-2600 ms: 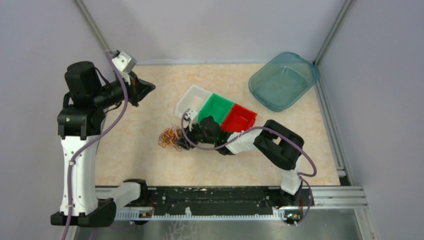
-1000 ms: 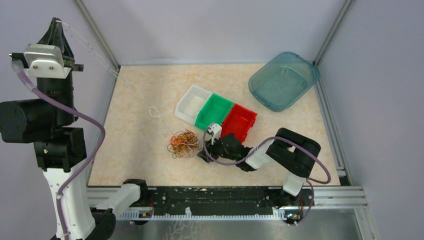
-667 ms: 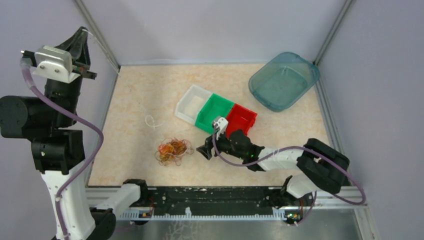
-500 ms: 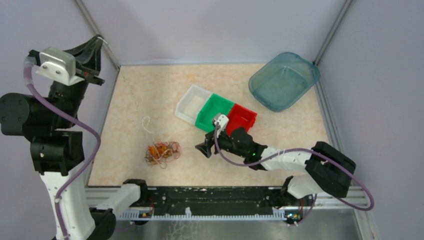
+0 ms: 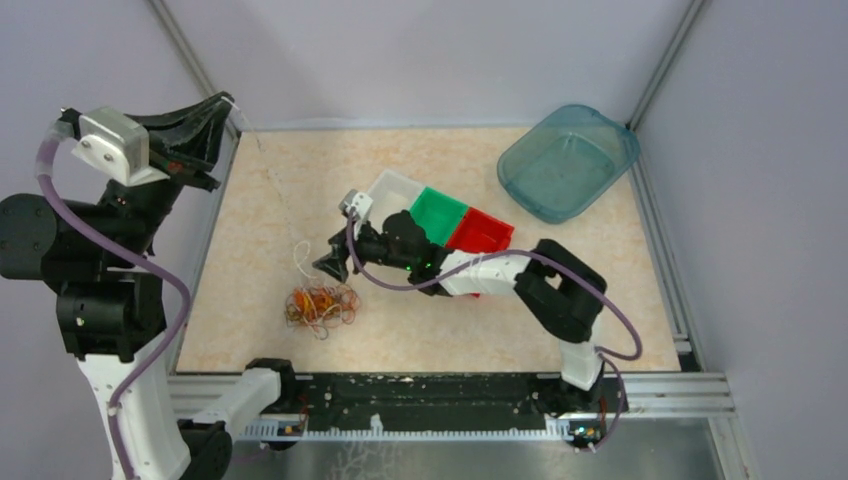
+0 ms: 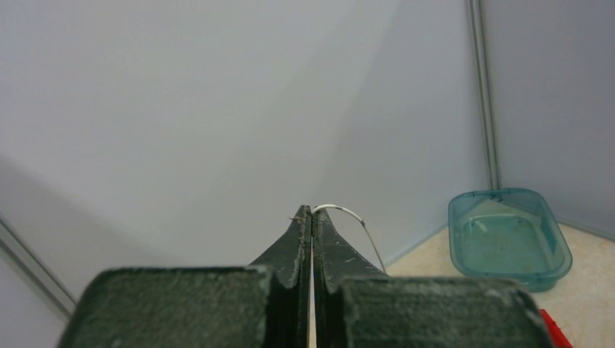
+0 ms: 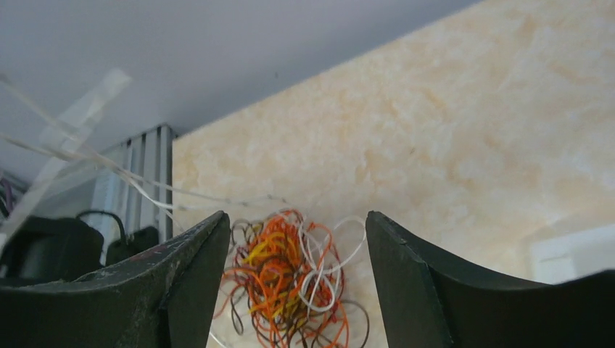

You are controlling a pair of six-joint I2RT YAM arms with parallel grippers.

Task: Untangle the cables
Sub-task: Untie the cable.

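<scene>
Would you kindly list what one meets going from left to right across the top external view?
From the left: left gripper, pinching a white cable → tangle of cables → white bin → green bin → red bin → teal tub.

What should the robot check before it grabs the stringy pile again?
1. Left gripper is pinching the white cable: ok, the jaws are shut on it, high above the table.
2. Right gripper is ready to grab: ok, its jaws stand open and empty.
3. Right gripper is aimed at the tangle: ok, the pile shows between its fingers in the right wrist view.
4. White cable is free of the tangle: cannot tell. It runs down to the pile, and white loops lie in it.
5. Other cables are apart: not ok, orange, yellow and brown loops are all bunched together.
</scene>
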